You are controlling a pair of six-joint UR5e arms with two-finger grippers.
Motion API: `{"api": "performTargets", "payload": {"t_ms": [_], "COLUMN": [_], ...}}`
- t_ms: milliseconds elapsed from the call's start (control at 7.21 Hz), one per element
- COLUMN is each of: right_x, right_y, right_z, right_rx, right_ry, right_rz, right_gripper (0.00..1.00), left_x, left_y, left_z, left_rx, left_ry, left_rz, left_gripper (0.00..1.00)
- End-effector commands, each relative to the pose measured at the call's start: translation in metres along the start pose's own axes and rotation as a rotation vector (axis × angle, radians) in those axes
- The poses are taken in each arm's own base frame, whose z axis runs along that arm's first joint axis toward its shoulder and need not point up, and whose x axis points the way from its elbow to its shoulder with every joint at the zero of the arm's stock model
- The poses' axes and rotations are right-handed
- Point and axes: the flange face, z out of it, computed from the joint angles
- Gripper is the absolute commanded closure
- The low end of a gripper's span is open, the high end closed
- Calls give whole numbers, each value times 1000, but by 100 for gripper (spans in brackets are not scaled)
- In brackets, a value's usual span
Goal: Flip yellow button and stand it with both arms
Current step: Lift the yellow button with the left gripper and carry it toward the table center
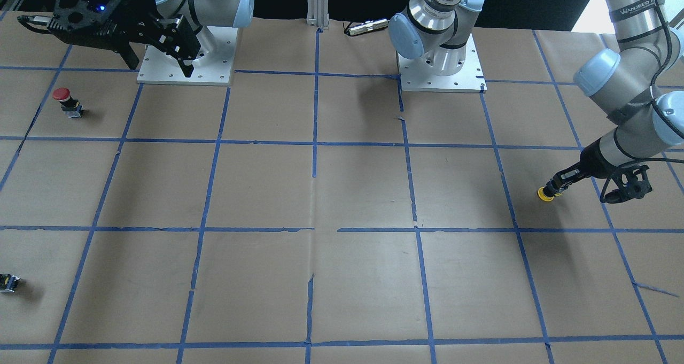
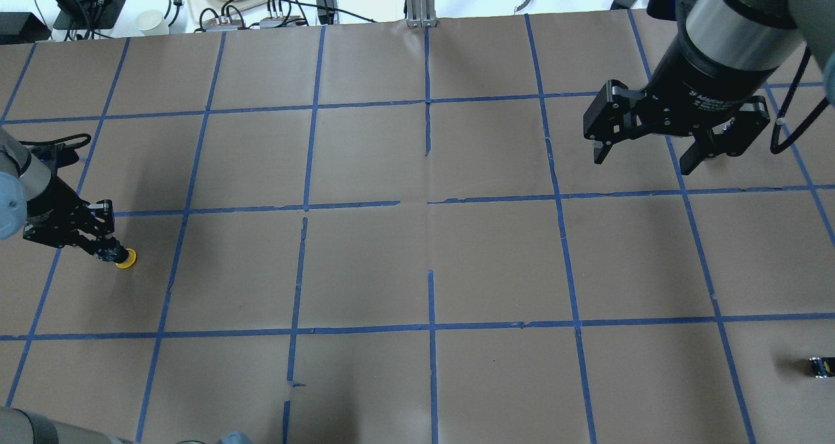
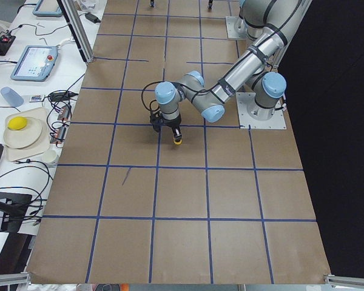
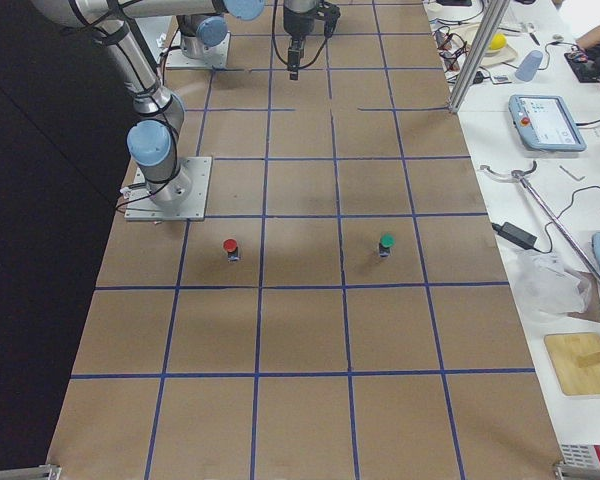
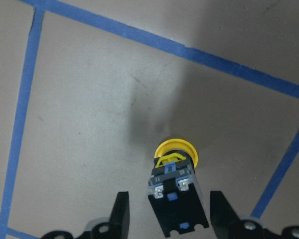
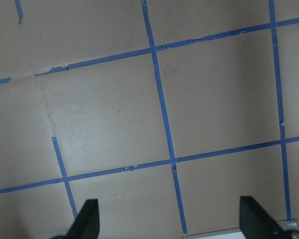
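Papered table (image 2: 365, 261), left gripper (image 5: 169, 197) straddling yellow button (image 5: 176, 150)

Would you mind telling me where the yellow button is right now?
In the overhead view, the yellow button sits at the far left of the table, between the open jaws of the left gripper.

The brown paper table cover (image 1: 363, 193) carries a grid of blue tape lines (image 1: 315, 142). The small yellow-capped push-button (image 5: 175, 189) has a black body with grey and blue fittings. One small push-button (image 1: 65, 101) is capped red, another (image 4: 385, 243) green. The silver-grey left arm (image 1: 633, 38) and right arm (image 1: 214, 0) have light-blue joint caps; the left gripper (image 5: 169, 199) and right gripper (image 2: 642, 160) are black.
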Motion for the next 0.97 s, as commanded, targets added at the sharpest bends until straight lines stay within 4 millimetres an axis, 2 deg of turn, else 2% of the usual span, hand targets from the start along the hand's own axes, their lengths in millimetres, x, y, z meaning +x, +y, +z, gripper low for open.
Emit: {"api": "performTargets", "payload": {"t_ms": [0, 139, 416, 555, 693, 832], "right_x": [0, 0, 1, 1, 1, 1], "right_y": [-2, -2, -2, -2, 0, -1], "right_z": [3, 2, 2, 3, 3, 6], "right_rx": [-6, -4, -3, -6, -14, -13], "right_ry": [5, 7, 11, 13, 16, 13], "right_rz": [-14, -12, -12, -12, -12, -6], "right_gripper": [0, 0, 0, 0, 0, 0], "left_x": [5, 25, 56, 84, 129, 192], "left_y": [-1, 7, 16, 22, 32, 53], "left_z": [-7, -12, -14, -10, -11, -13], "left_rx": [7, -16, -90, -154, -213, -286], "left_ry": [31, 136, 421, 608, 731, 871], "left_rz": [7, 9, -120, -158, -182, -198], "left_gripper": [83, 83, 83, 83, 83, 83]}}
